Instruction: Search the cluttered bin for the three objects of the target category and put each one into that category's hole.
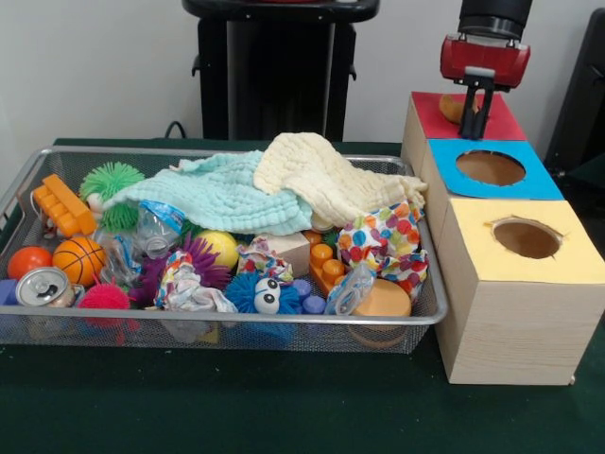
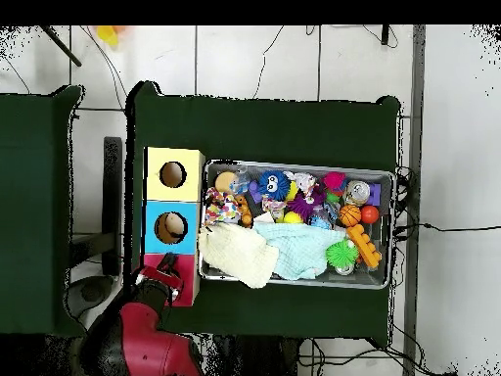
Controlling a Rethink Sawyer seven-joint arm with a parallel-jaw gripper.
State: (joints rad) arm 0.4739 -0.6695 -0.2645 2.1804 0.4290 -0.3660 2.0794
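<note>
The wire mesh bin (image 1: 236,333) stands on the green table, full of clutter; it also shows in the overhead view (image 2: 294,164). No plush animal shows in it; the teddy bear and the tiger are hidden or out of view. To the bin's right stands a row of wooden boxes with a red top (image 1: 506,121), a blue top (image 1: 534,184) and a yellow top (image 1: 567,248), each with a round hole. My gripper (image 1: 474,130) hangs low over the red top's hole; it also shows in the overhead view (image 2: 168,266). A tan-brown patch (image 1: 451,107) shows beside it; I cannot tell whether it is a plush or the hole.
A mint cloth (image 1: 217,194) and a cream cloth (image 1: 331,180) cover the bin's back half. In front lie a polka-dot cloth (image 1: 383,241), a blue spiky ball with eyes (image 1: 260,293), a small basketball (image 1: 77,258), a can (image 1: 43,287) and orange bricks (image 1: 62,206).
</note>
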